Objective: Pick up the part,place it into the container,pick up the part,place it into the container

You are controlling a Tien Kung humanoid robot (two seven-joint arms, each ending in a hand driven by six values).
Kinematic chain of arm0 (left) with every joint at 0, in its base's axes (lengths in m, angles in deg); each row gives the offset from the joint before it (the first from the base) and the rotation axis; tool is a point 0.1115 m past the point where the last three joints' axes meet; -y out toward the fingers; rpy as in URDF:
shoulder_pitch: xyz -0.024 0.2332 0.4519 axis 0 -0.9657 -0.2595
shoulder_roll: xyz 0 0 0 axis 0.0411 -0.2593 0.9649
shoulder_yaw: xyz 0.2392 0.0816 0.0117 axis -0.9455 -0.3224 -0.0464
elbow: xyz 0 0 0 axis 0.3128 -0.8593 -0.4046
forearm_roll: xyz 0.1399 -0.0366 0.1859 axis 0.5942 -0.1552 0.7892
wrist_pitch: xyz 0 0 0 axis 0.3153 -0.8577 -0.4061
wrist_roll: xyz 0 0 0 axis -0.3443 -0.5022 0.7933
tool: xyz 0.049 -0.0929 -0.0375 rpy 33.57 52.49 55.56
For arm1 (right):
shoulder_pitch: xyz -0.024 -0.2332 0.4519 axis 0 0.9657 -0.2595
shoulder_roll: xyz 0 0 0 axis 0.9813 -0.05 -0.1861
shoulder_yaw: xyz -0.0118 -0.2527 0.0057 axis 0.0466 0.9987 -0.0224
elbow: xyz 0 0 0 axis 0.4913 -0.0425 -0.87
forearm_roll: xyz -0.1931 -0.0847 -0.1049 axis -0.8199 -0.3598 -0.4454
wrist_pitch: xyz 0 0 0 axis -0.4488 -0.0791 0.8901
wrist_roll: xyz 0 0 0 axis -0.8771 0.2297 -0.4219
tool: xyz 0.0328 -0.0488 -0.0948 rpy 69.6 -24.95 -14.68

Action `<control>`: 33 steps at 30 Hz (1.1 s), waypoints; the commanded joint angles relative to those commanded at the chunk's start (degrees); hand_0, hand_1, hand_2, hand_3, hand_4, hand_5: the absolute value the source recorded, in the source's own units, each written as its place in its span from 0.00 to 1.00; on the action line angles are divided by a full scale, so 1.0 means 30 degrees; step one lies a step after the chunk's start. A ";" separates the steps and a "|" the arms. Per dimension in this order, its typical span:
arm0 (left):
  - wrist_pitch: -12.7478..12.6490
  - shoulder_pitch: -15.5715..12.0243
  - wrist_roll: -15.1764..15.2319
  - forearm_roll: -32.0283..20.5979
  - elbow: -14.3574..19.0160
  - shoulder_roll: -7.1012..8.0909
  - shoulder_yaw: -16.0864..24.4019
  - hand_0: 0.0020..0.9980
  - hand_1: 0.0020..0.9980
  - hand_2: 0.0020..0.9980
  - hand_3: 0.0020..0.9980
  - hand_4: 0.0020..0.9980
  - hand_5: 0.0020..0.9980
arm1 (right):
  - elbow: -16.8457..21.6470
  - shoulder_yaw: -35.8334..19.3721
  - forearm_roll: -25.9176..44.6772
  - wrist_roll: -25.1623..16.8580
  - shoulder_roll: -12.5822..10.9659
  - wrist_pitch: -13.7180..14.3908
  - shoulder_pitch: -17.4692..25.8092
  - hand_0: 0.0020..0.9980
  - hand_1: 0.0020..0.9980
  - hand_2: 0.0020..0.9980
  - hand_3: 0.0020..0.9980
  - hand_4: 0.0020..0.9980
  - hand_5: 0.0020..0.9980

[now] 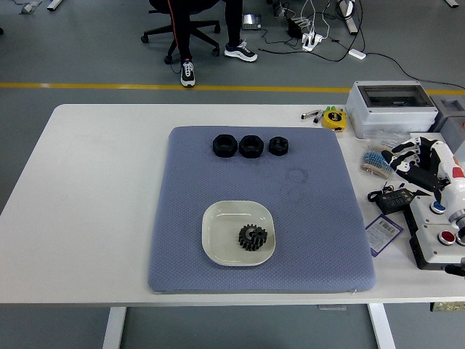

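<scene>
1. A white table [87,218] fills the view from its near edge at the bottom. A blue-grey textured mat [320,233] covers its middle.

2. On the near part of the mat sits the container [218,240], a shallow white dish, square with rounded corners. Inside it, toward its right side, lies one part: a small black gear [253,237] with teeth around its rim and a hole at its centre.

3. At the right edge of the table, off the mat, the robot's right hand [418,161] hovers over clutter. The hand is white with black finger joints; its fingers are loosely spread and hold nothing. The left arm is out of sight.

4. Beneath and beside that hand lie a clear plastic bag with blue items in it, a small black device [393,198], and a purple-edged card [383,233] with a barcode.

5. At the far edge of the mat, three black nut-like parts [250,145] stand in a row, close together, the rightmost one smallest.

6. Farther right, a yellow tape measure [334,118] and a grey plastic box [391,107] with a clear lid rest on the table.

7. Beyond the table, on the grey floor, are a person's legs [185,36] beside an office chair.
</scene>
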 joint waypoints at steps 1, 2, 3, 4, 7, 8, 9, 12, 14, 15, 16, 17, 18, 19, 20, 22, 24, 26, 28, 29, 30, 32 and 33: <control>-0.0005 -0.0009 0.0000 0.0006 -0.0002 -0.0007 0.0016 0.71 0.67 0.65 0.56 0.63 0.58 | 0.0202 -0.0369 0.0285 0.0122 0.0294 -0.0273 0.0369 0.20 0.34 0.47 0.46 0.87 0.34; -0.0010 -0.0016 0.0001 0.0002 -0.0003 -0.0011 0.0018 0.71 0.67 0.65 0.56 0.63 0.58 | 0.0299 -0.0596 0.0278 0.0187 0.0478 -0.0426 0.0583 0.20 0.34 0.47 0.46 0.87 0.34; -0.0013 -0.0020 0.0004 -0.0006 -0.0003 -0.0013 0.0013 0.71 0.67 0.65 0.56 0.63 0.58 | 0.0359 -0.0754 0.0197 0.0230 0.0614 -0.0531 0.0728 0.27 0.40 0.53 0.50 0.84 0.46; -0.0004 -0.0025 0.0003 0.0026 -0.0003 -0.0010 0.0022 0.71 0.67 0.65 0.56 0.63 0.58 | 0.0425 -0.1005 -0.0091 0.0300 0.0849 -0.0684 0.0968 0.27 0.40 0.53 0.50 0.84 0.46; 0.0018 -0.0032 0.0011 0.0069 -0.0002 0.0005 0.0016 0.71 0.67 0.65 0.56 0.63 0.58 | 0.0520 -0.1292 -0.0357 0.0411 0.1122 -0.0885 0.1299 0.27 0.40 0.53 0.50 0.84 0.46; 0.0030 -0.0040 0.0023 0.0054 -0.0001 0.0019 -0.0004 0.71 0.67 0.65 0.56 0.63 0.58 | 0.0561 -0.1394 -0.0489 0.0421 0.1165 -0.0941 0.1366 0.27 0.40 0.53 0.50 0.84 0.46; 0.0035 -0.0043 0.0029 0.0041 0.0000 0.0028 -0.0015 0.71 0.67 0.65 0.56 0.63 0.58 | 0.0581 -0.1453 -0.0591 0.0418 0.1182 -0.0956 0.1387 0.30 0.41 0.55 0.51 0.86 0.49; 0.0045 -0.0017 0.0050 -0.0019 -0.0002 0.0054 -0.0069 0.71 0.67 0.65 0.56 0.63 0.58 | 0.0623 -0.1599 -0.0778 0.0389 0.1206 -0.1008 0.1380 0.30 0.41 0.55 0.51 0.86 0.49; 0.0044 0.0013 0.0063 -0.0087 -0.0006 0.0075 -0.0116 0.71 0.67 0.65 0.56 0.63 0.58 | 0.0606 -0.1657 -0.0862 0.0339 0.1236 -0.1102 0.1334 0.30 0.41 0.55 0.51 0.86 0.49; 0.0041 0.0033 0.0071 -0.0127 -0.0007 0.0077 -0.0141 0.71 0.67 0.65 0.56 0.63 0.58 | 0.0604 -0.1661 -0.0840 0.0323 0.1246 -0.1141 0.1313 0.32 0.42 0.58 0.52 0.90 0.54; 0.0034 0.0056 0.0076 -0.0155 -0.0011 0.0075 -0.0154 0.71 0.67 0.65 0.56 0.63 0.58 | 0.0604 -0.1667 -0.0827 0.0317 0.1256 -0.1171 0.1292 0.32 0.42 0.58 0.52 0.90 0.54; 0.0028 0.0078 0.0084 -0.0194 -0.0013 0.0074 -0.0180 0.71 0.67 0.65 0.56 0.63 0.58 | 0.0604 -0.1680 -0.0844 0.0318 0.1270 -0.1194 0.1278 0.32 0.42 0.58 0.52 0.90 0.54; 0.0022 0.0105 0.0096 -0.0261 -0.0011 0.0082 -0.0232 0.71 0.67 0.65 0.56 0.63 0.58 | 0.0600 -0.1702 -0.0882 0.0332 0.1292 -0.1213 0.1275 0.32 0.42 0.58 0.52 0.90 0.54; 0.0014 0.0130 0.0107 -0.0318 -0.0014 0.0088 -0.0265 0.71 0.67 0.65 0.56 0.63 0.58 | 0.0595 -0.1720 -0.0908 0.0343 0.1304 -0.1233 0.1279 0.32 0.42 0.58 0.52 0.90 0.54; 0.0007 0.0149 0.0114 -0.0347 -0.0018 0.0089 -0.0271 0.71 0.67 0.65 0.56 0.63 0.58 | 0.0587 -0.1729 -0.0921 0.0348 0.1308 -0.1249 0.1278 0.32 0.42 0.58 0.52 0.90 0.54; -0.0006 0.0203 0.0117 -0.0356 -0.0027 0.0076 -0.0249 0.71 0.67 0.65 0.56 0.63 0.58 | 0.0597 -0.1749 -0.0922 0.0344 0.1299 -0.1248 0.1272 0.34 0.43 0.60 0.52 0.92 0.57; -0.0010 0.0248 0.0130 -0.0400 -0.0026 0.0076 -0.0279 0.71 0.67 0.65 0.56 0.63 0.58 | 0.0652 -0.1769 -0.0881 0.0328 0.1289 -0.1263 0.1279 0.34 0.43 0.60 0.52 0.92 0.57; -0.0030 0.0276 0.0149 -0.0486 -0.0031 0.0070 -0.0303 0.71 0.67 0.65 0.56 0.63 0.58 | 0.0737 -0.1766 -0.0829 0.0316 0.1287 -0.1291 0.1295 0.34 0.43 0.60 0.52 0.92 0.57; -0.0038 0.0288 0.0149 -0.0492 -0.0033 0.0062 -0.0291 0.71 0.67 0.65 0.56 0.63 0.58 | 0.0775 -0.1747 -0.0757 0.0300 0.1296 -0.1328 0.1290 0.38 0.44 0.63 0.53 0.91 0.56; -0.0037 0.0292 0.0148 -0.0484 -0.0032 0.0061 -0.0288 0.71 0.67 0.65 0.56 0.63 0.58 | 0.0781 -0.1737 -0.0727 0.0293 0.1303 -0.1340 0.1284 0.38 0.44 0.63 0.53 0.91 0.56; -0.0037 0.0291 0.0148 -0.0464 -0.0033 0.0058 -0.0279 0.71 0.67 0.65 0.56 0.63 0.58 | 0.0775 -0.1718 -0.0704 0.0282 0.1321 -0.1347 0.1276 0.38 0.44 0.63 0.53 0.91 0.56; -0.0043 0.0285 0.0153 -0.0463 -0.0037 0.0051 -0.0263 0.71 0.67 0.65 0.56 0.63 0.58 | 0.0756 -0.1678 -0.0671 0.0258 0.1333 -0.1348 0.1261 0.38 0.44 0.63 0.53 0.91 0.56; -0.0044 0.0284 0.0154 -0.0464 -0.0037 0.0050 -0.0257 0.71 0.67 0.65 0.56 0.63 0.58 | 0.0750 -0.1668 -0.0663 0.0250 0.1335 -0.1348 0.1256 0.41 0.47 0.66 0.54 0.92 0.56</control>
